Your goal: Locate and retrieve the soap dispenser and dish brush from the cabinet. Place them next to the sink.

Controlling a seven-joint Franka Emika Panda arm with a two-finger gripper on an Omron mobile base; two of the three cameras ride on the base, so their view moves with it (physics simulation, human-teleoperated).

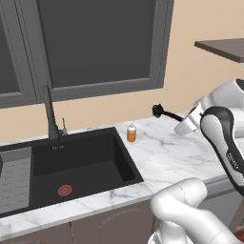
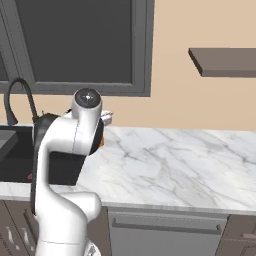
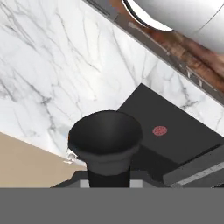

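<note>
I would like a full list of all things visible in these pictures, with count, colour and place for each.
soap dispenser: one, amber with white top, standing on the counter right of the sink, near the wall.
dish brush: one, black, held in the air over the counter, head pointing toward the sink side.
sink: one, black basin with a red drain ring, set in the counter.
faucet: one, dark, behind the sink.
counter: one, white marble, along the beige wall.
cabinet: one, dark brown shelf on the wall, upper right.
window panels: dark grey frames, above the sink.
drawer fronts: brown, below the counter.
hand: one, white, closed on the brush handle.
</note>
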